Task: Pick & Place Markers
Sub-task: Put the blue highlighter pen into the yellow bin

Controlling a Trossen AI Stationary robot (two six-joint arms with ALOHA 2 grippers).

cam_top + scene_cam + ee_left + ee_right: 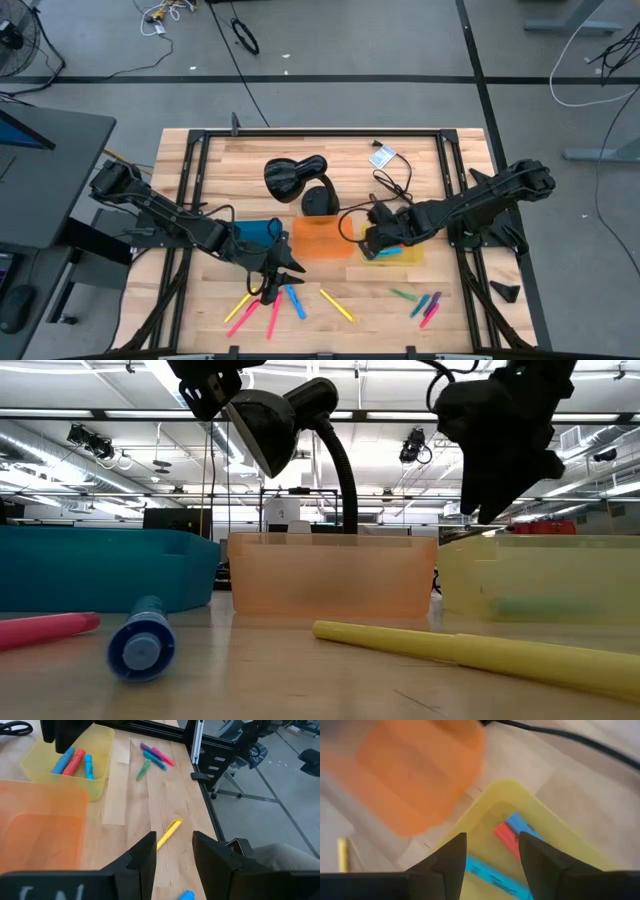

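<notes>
**Right arm over the yellow tray, left arm over the loose markers**

The left gripper [272, 272] hangs near the table's front edge over scattered markers [268, 304], fingers parted on nothing; my guess is a pick comes next, needing a descent onto one marker; the right gripper [372, 240] hovers above the yellow tray [408, 256], jaws apart and empty, so a drop looks finished; only the wrist views show three markers inside the tray [75, 762].
</notes>
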